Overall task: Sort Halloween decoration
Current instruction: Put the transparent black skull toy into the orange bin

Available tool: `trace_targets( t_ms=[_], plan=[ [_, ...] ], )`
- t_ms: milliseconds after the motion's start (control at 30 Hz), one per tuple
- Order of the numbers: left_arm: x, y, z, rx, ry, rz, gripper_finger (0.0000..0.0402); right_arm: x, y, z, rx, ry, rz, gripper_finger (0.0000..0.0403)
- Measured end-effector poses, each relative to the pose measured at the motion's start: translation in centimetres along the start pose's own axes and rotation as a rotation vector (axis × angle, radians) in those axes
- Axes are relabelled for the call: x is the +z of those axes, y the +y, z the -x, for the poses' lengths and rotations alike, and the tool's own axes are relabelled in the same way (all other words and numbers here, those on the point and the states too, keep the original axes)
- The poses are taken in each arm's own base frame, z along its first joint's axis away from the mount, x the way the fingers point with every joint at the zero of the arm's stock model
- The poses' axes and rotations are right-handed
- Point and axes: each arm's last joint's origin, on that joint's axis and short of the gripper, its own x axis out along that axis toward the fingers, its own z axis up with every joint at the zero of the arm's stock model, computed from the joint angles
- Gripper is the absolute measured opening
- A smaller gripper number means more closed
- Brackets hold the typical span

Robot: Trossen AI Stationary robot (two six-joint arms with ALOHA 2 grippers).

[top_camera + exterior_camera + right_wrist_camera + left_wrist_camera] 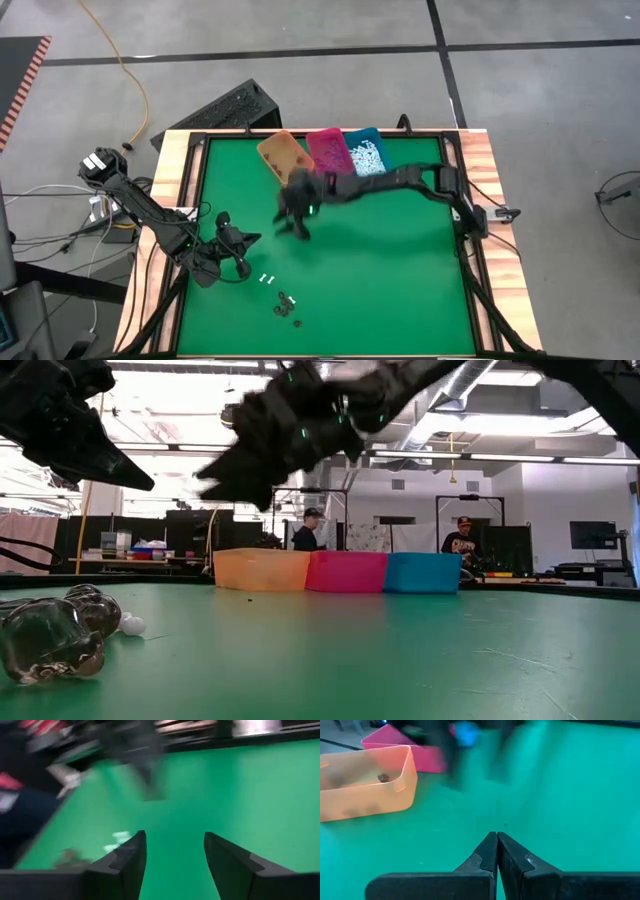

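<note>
The right claw point(297, 215) hangs above the green desk point(400, 270), just in front of the orange bin point(282, 154), with its fingers spread and nothing between them; the right wrist view shows bare green in the gap. In the low view that arm is a dark shape crossing the top, cut off by the frame. The left claw point(243, 252) hangs in the air near the desk's left edge, well clear of the orange bin, and its fingers point(490, 852) are pressed together on nothing.

The Halloween decoration still loose on the desk lies far from the orange bin, toward the near edge: three white sticks point(267, 279) and, just beyond them, a small cluster of dark bits point(286, 307) too tiny to tell apart. Several dark pieces rest inside the orange bin. The pink bin point(329, 150) touches the orange one, and the teal bin point(367, 152) beside it holds a heap of white pieces point(368, 158). In the low view a blurred clear blob point(55, 635) fills the near left corner; what it is cannot be made out. Two people point(310, 530) stand in the room behind the bins.
</note>
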Motion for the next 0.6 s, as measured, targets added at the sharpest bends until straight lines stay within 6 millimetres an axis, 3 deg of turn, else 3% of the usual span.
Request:
trace_targets(
  t_ms=[133, 233, 333, 467, 600],
  plan=[
    [0.0, 0.0, 0.0, 0.003, -0.005, 0.001, 0.0000, -0.9, 6.4, -3.2, 0.071, 0.044, 0.106, 0.0218],
    [-0.1, -0.1, 0.2, -0.007, -0.007, 0.002, 0.0000, -1.8, 10.8, -5.0, 0.020, 0.071, 0.205, 0.0217],
    [-0.1, -0.3, 0.5, -0.009, -0.020, 0.001, 0.0000, -2.7, 14.0, -6.6, -0.027, 0.040, 0.281, 0.0217],
    [-0.2, -0.4, 0.7, -0.014, -0.031, 0.001, 0.0000, -4.2, 16.2, -8.6, 0.004, -0.007, 0.299, 0.0217],
    [-0.2, -0.4, 0.8, -0.015, -0.032, 0.015, 0.0000, -5.8, 16.0, -10.0, 0.010, -0.005, 0.250, 0.0217]
  ],
)
